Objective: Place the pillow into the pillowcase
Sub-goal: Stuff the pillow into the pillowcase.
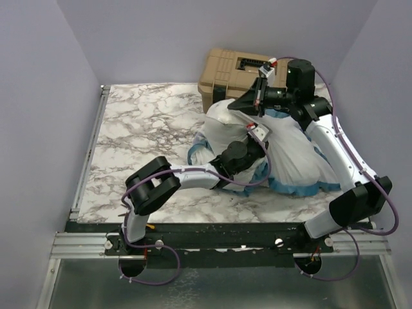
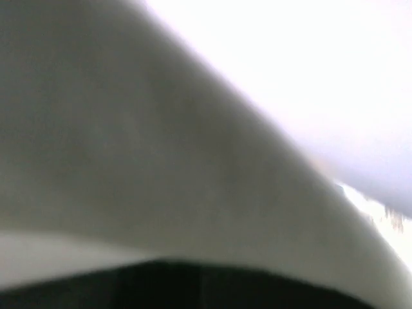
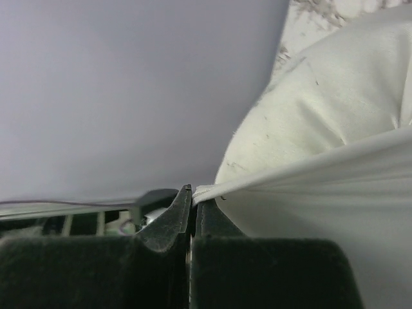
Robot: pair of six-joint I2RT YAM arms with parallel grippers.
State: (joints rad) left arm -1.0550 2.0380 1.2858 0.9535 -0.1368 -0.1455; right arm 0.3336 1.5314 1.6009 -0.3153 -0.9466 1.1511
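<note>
Pillow (image 3: 322,109): plump, white, faintly speckled and creased. It lies in the fabric heap right of centre on the table, close beside the right gripper's fingertips.
Pillowcase (image 1: 299,164): white side outward, bunched over the heap. Its blue frilled edging (image 1: 308,189) runs along the near side, and more blue shows near the top of the heap.
Right gripper (image 3: 192,196): raised above the far side of the heap. The jaws are pressed together on a thin white fabric edge, apparently the pillowcase's, which stretches taut away from them.
Left gripper (image 1: 254,143): reaches from the left into the middle of the heap, its fingertips buried in cloth. The jaws are closed, and what they hold, if anything, cannot be told.
Left wrist view: blurred white and grey cloth fills the frame, and no detail can be read.
Table (image 1: 148,129): marble-patterned, bare on its left half.
Tan box (image 1: 232,71): lidded, at the far edge just behind the heap.
</note>
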